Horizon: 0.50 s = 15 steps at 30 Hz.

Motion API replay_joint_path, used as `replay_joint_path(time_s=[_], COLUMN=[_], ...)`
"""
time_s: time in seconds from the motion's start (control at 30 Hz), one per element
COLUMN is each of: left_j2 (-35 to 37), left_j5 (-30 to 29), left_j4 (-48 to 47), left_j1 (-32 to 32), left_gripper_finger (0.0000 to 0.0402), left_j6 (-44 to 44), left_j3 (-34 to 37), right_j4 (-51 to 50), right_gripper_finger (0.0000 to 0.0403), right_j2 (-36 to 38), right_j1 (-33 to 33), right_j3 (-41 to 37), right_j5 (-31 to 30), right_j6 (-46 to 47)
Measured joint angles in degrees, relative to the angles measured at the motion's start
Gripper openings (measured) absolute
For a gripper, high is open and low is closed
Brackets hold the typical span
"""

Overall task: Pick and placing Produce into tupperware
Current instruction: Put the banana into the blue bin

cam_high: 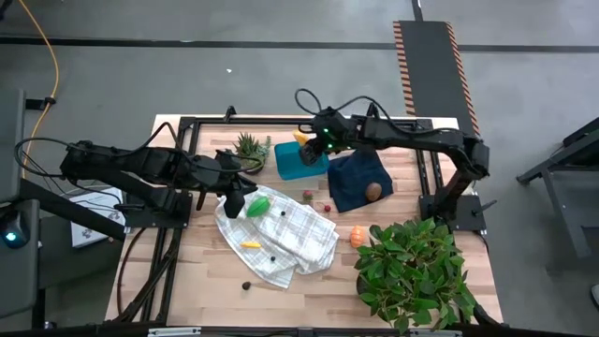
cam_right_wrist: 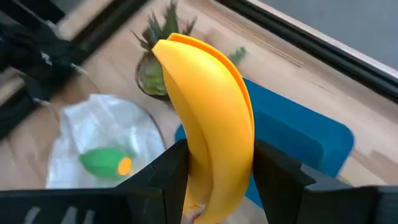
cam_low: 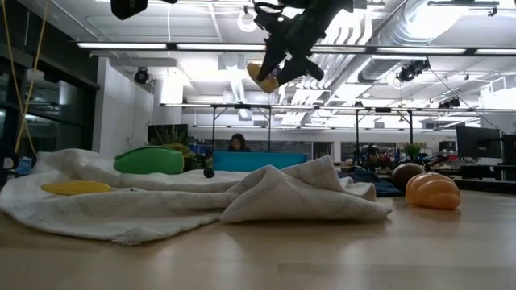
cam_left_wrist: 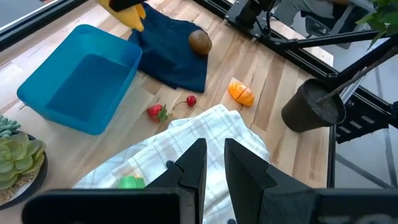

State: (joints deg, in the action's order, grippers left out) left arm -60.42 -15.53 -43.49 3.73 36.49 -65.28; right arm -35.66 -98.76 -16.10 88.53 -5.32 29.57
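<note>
My right tool (cam_right_wrist: 214, 171) grips a yellow banana (cam_right_wrist: 211, 118), fingers pressed on both its sides. My right wrist view shows the banana standing upright between the fingers, long axis running away from the wrist, curved tip up. Beneath it lies the teal tupperware (cam_right_wrist: 298, 140), apparently with nothing in it. The high view places this tool (cam_high: 314, 140) above the tupperware (cam_high: 299, 161) at the far side of the bench (cam_high: 309, 295). Only the low view shows the height: banana (cam_low: 262, 76) held well clear of the tupperware (cam_low: 258, 161).

My left tool (cam_left_wrist: 214, 165) hangs over the checked cloth (cam_high: 281, 234), fingers a narrow gap apart, holding nothing. Its wrist view alone shows a strawberry (cam_left_wrist: 157, 112), a cherry (cam_left_wrist: 191, 101) and an orange piece on bare wood, a brown fruit (cam_left_wrist: 200, 42) on the navy cloth (cam_left_wrist: 177, 53).

A green piece (cam_high: 257, 207) and a small yellow piece (cam_high: 250, 244) sit on the checked cloth. The bench is pale wood slats. A spiky potted plant (cam_high: 249, 148) stands just beside the tupperware; a leafy plant (cam_high: 412, 271) fills the near right corner. Behind the bench, an open hall with ceiling lights; a person (cam_low: 238, 143) sits far off.
</note>
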Motion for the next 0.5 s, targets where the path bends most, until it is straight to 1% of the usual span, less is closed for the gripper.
replay_joint_path(time_s=[0.13,0.27,0.37,0.5], left_j2=[0.0,0.0,0.0,0.0], left_j5=[0.11,0.11,0.11,0.11], left_j4=[0.01,0.01,0.01,-0.01], left_j1=[0.0,0.0,0.0,0.0], left_gripper_finger=[0.0046,0.0046,0.0046,0.0046], left_j6=[0.02,0.04,0.04,0.04], left_j3=[0.0,0.0,0.0,0.0], right_j4=[-6.91,-10.55,-12.5,-12.83], right_gripper_finger=[0.0149,0.0149,0.0149,0.0149], right_j2=[-3.77,-6.95,-9.26,-11.52], right_j1=[-0.17,-0.5,-1.19,-2.25], right_j3=[6.41,10.95,12.74,12.99], right_j5=[0.03,0.44,0.61,0.59], right_j6=[-1.4,-1.57,-1.47,-1.53])
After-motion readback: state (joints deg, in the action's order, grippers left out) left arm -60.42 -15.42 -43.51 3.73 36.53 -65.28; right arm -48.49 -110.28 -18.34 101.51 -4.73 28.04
